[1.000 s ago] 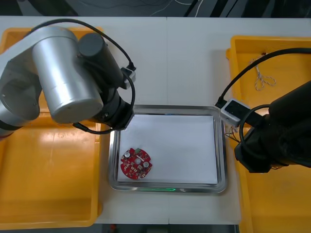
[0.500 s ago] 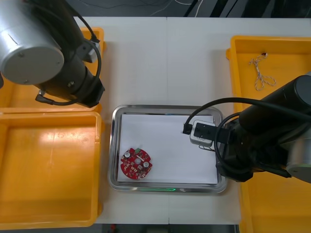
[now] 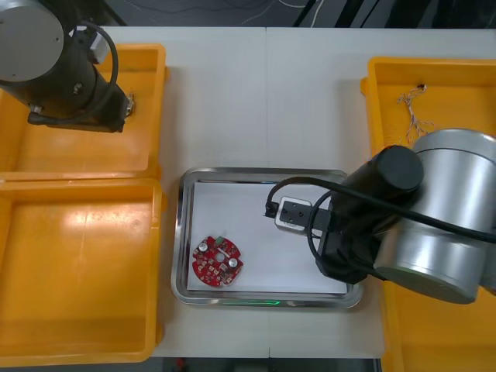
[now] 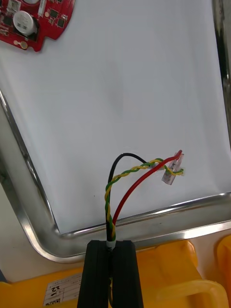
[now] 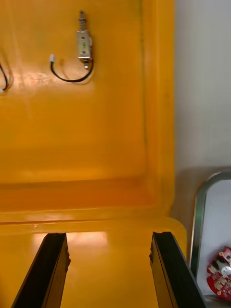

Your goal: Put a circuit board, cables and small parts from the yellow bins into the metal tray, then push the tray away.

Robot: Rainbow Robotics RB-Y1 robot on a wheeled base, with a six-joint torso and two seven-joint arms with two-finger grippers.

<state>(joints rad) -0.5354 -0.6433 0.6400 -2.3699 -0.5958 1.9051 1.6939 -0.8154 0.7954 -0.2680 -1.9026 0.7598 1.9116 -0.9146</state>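
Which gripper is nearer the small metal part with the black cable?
Left. The left gripper hangs open by the part's yellow bin; the right gripper holds a cable at the metal tray.

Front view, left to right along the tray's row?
Near-left yellow bin → red circuit board → right claw, shut on red and yellow cable over the tray → near-right yellow bin. Left claw: open, over far-left bin.

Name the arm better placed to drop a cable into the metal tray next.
Right. The right pincer is shut on the twisted red and yellow cable, hanging over the white inside of the shiny metal tray. The left pincer is open and empty over a yellow plastic bin.
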